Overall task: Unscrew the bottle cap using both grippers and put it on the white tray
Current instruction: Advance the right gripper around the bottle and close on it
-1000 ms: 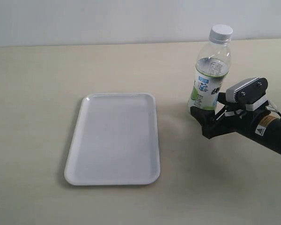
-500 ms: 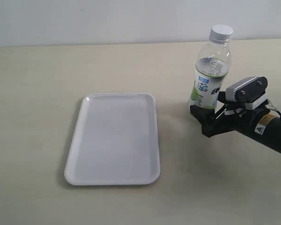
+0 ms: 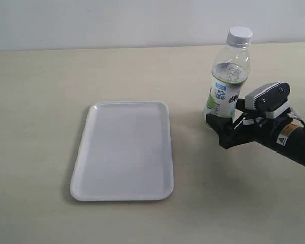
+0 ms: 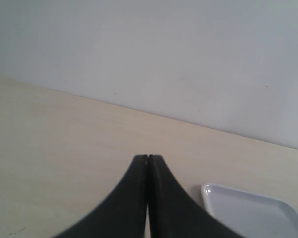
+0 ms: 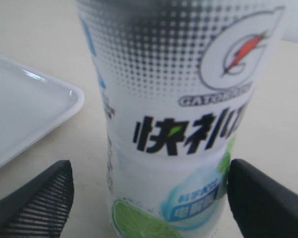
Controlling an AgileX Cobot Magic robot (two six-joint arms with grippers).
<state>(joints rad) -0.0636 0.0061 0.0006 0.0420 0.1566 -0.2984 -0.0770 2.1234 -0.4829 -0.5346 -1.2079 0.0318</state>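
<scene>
The clear bottle [image 3: 226, 86] with the lime label stands upright on the table, right of the white tray [image 3: 124, 150]. Its white ribbed cap [image 3: 239, 35] sits on the neck. My right gripper [image 3: 221, 119], the one with the grey-white block and yellow label, is low at the bottle's base. In the right wrist view the bottle [image 5: 174, 124] fills the space between the open fingers [image 5: 44, 198]; one finger stands apart from it, the other is at its side. My left gripper [image 4: 148, 159] is shut on nothing above bare table and does not show in the exterior view.
A tray corner [image 4: 248, 210] lies beside the left gripper's fingers, and another corner [image 5: 25, 104] is near the bottle in the right wrist view. A pale wall [image 3: 117, 23] runs behind the beige table [image 3: 40, 101].
The right gripper has stayed in place at the bottle's base. Bottle, cap and tray have not moved.
</scene>
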